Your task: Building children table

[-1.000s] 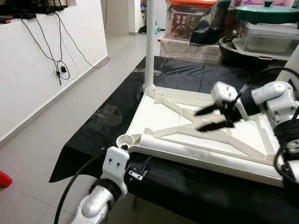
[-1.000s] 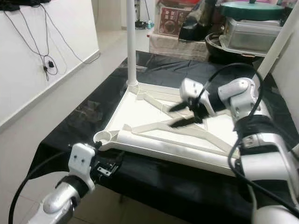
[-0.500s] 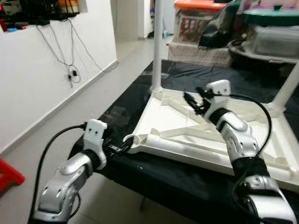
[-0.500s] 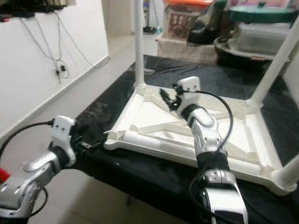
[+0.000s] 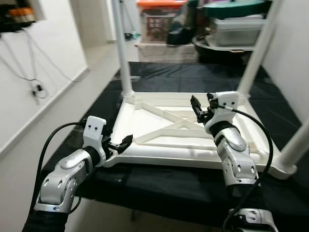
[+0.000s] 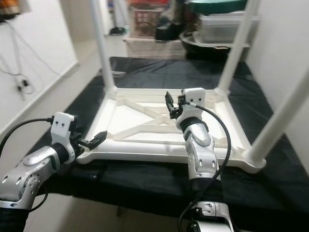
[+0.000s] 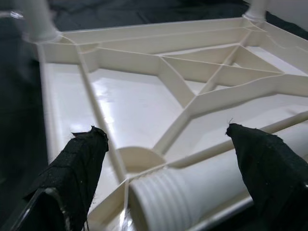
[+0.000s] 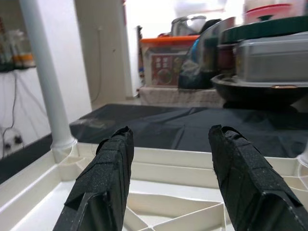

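Table [image 5: 193,140] is lying upside down on black cloth [image 5: 193,77], three legs fitted. Left gripper [image 5: 126,141], wide open and empty, is approaching loose leg [image 7: 192,192] at near corner; right gripper [image 5: 199,107] is hovering open, empty. Next: grasp leg, screw in.

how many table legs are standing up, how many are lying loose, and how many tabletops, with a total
upright legs: 3
loose leg lying along the near edge: 1
upturned white tabletop: 1
total: 5
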Available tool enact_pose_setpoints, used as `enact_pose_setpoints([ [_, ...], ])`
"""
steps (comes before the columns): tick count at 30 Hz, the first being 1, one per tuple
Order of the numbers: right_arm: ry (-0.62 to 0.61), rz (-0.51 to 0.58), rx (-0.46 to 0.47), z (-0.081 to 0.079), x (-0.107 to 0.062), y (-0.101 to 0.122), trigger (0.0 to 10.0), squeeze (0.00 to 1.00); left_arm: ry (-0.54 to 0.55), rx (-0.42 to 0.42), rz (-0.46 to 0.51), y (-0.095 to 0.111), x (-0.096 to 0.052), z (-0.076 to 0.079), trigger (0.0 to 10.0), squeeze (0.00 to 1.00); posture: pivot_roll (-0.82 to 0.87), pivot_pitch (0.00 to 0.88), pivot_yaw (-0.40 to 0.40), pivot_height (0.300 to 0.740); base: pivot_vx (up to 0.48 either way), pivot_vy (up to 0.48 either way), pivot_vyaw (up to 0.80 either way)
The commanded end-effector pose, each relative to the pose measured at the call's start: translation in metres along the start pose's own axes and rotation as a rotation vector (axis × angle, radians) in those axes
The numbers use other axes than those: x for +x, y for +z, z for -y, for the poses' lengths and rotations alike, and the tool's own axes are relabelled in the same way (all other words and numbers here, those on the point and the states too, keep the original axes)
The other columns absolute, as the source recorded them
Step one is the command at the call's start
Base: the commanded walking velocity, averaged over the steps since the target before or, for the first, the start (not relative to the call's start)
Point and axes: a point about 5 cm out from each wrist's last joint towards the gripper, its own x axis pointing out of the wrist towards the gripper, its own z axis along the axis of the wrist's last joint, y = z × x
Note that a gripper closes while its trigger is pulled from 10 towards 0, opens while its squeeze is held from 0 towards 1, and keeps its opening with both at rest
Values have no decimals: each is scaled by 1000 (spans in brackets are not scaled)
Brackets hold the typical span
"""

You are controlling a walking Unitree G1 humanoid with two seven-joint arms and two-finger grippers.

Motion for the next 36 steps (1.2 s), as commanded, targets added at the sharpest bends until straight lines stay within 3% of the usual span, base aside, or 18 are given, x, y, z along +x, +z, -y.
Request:
enact_pose_setpoints([
  [1, 12, -4, 5, -10, -2, 1, 10000, 0, 10, -27, -18, 0, -1, -9, 10000, 0, 180, 10, 43, 740, 0, 0, -738],
  [6, 16, 5, -5, -14, -4, 4, 10000, 0, 18, -52, -10, 4, 0, -12, 10000, 0, 180, 17, 42, 740, 0, 0, -148],
  [10, 7, -18, -3, -17, -9, 5, 10000, 0, -3, -123, -59, 3, -1, -12, 10000, 0, 182, 28, 40, 740, 0, 0, 0],
  [16, 2, -22, -2, -18, -10, 6, 10000, 0, -27, -153, -90, 2, -1, -11, 10000, 0, 188, 41, 33, 740, 0, 0, 0],
  [21, -18, -16, -1, -18, -12, 13, 10000, 0, -165, -304, -185, -9, 5, -2, 10000, 0, 176, 84, 37, 740, 0, 0, 0],
  [24, -20, -17, -3, -18, -12, 15, 10000, 0, -186, -336, -194, -10, 8, 0, 10000, 0, 176, 84, 37, 740, 0, 0, 0],
  [26, -26, -25, -4, -17, -14, 15, 10000, 0, -219, -399, -210, -13, 16, 5, 10000, 0, 178, 91, 33, 740, 0, 0, 0],
  [36, -47, -45, -1, -15, -18, 17, 10000, 0, -253, -426, -273, -22, 24, 14, 10000, 0, 172, 126, 41, 740, 0, 0, 0],
])
